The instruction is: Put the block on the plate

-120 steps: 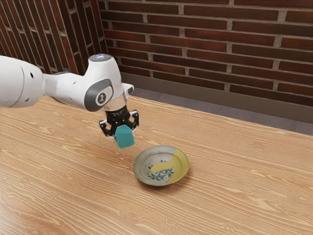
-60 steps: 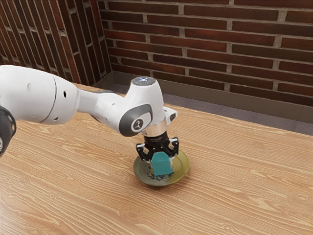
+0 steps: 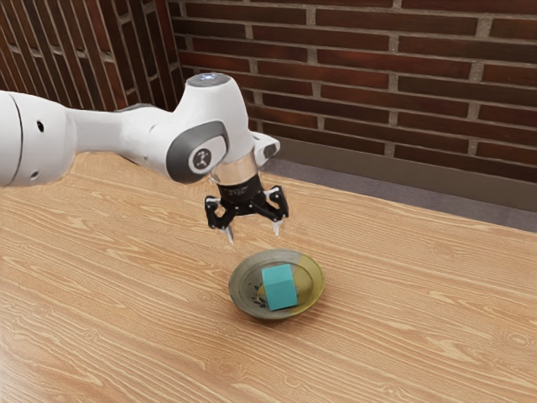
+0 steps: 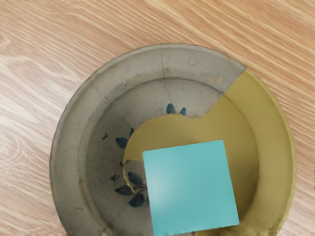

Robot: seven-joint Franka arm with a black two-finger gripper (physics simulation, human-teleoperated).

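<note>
Block (image 3: 280, 287) Sits in Painted Plate (image 3: 244, 270)

One teal block with flat, plain faces and crisp edges rests inside one round plate, gray and mustard yellow with dark blue leaves and fine cracks. Above the pair on a wooden table (image 3: 419, 327), one black gripper (image 3: 255, 236) hangs apart, its two fingers spread wide and holding nothing.

Smooth block (image 4: 192, 187), cracked, ceramic-looking plate (image 4: 70, 147).
Grained wood table (image 3: 411, 327); rough brick wall (image 3: 361, 92); smooth, plastic-looking arm (image 3: 117, 137).
</note>
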